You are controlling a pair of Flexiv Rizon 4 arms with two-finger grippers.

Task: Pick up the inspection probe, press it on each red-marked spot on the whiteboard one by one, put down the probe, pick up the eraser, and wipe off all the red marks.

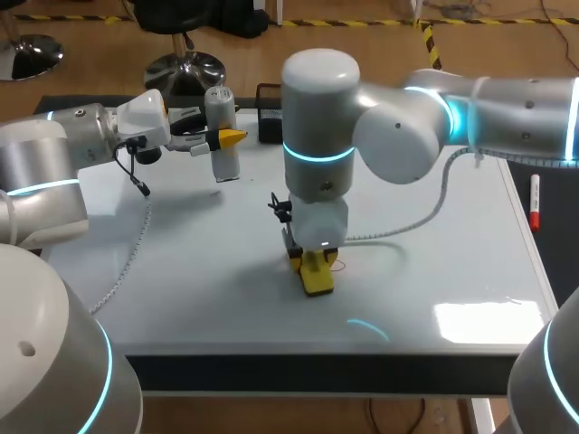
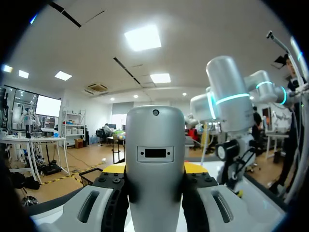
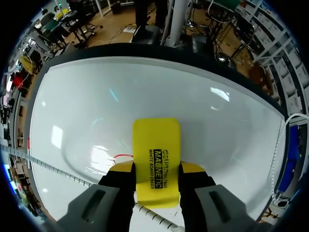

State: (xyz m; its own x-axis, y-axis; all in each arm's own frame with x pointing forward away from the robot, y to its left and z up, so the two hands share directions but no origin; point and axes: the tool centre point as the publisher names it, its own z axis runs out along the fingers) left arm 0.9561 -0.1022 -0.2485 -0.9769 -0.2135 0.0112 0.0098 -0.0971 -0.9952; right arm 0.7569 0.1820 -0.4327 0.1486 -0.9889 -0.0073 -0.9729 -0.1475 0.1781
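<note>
The eraser (image 3: 157,162) is being shown as a bright yellow block with rounded corners and black print on its broad face. It is being clamped by the right gripper (image 3: 157,173), with one yellow-tipped finger (image 3: 193,170) being pressed against each long side, so that most of the block is jutting out ahead of the fingers. Its far end is being held down at the whiteboard (image 3: 145,92), near the board's middle. Contact looks likely in the head view, but it cannot be told for certain. A thin red mark (image 3: 120,156) is being seen just beside the eraser, partly hidden by its edge. The right arm (image 1: 407,127) is being held folded over the board from the right, its wrist pointing straight down over the eraser.

The inspection probe (image 1: 220,107) is being shown as a pale grey cylinder with a rounded top and a small dark rectangular window in its side. It is being gripped about its middle by the left gripper (image 2: 154,170), both fingers being closed on it from two sides. It is being held upright over the far left part of the whiteboard, well apart from the eraser. Its lower end is being held clear of the board. The left arm (image 1: 81,136) is being held roughly level from the left, its wrist turned sideways toward the probe.

A marker pen (image 1: 535,194) is being seen lying beside the whiteboard's right edge, and a black box (image 1: 269,110) is being seen at the far edge, just behind the probe.
</note>
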